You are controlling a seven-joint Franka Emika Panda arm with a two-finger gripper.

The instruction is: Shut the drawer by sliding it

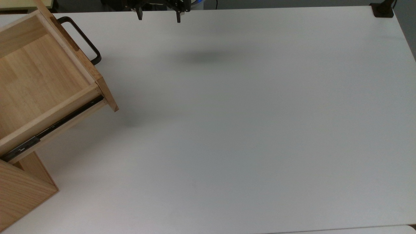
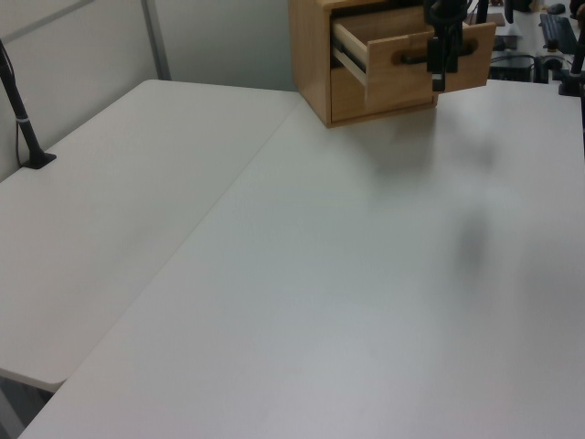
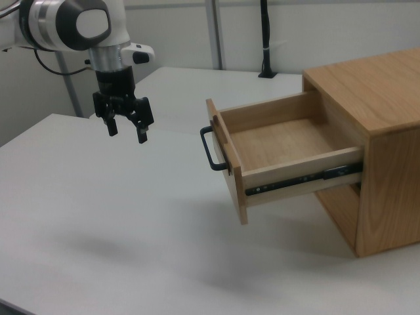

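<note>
Nothing done toward closing so far, judging by the layout: the drawer [image 3: 289, 154] stands pulled far out of the wooden cabinet [image 3: 377, 131], its black side rail [image 3: 302, 177] exposed along most of its length. The whole sliding stroke is left.

Gripper [image 3: 127, 128] hangs in the air above the white counter [image 1: 243, 130], fingers spread, holding nothing. In the right view it sits at about 9 o'clock from the drawer front, well apart from the handle [image 3: 209, 149]. In the top view the gripper [image 1: 159, 15] is at the 12 o'clock edge, the drawer [image 1: 42, 81] at 9 to 10 o'clock.

Drawer: light pine box, empty inside, pale plank floor. Front panel carries a black bar handle, standing clear of the wood. Cabinet sits on the counter; drawer overhangs the counter without touching it
</note>
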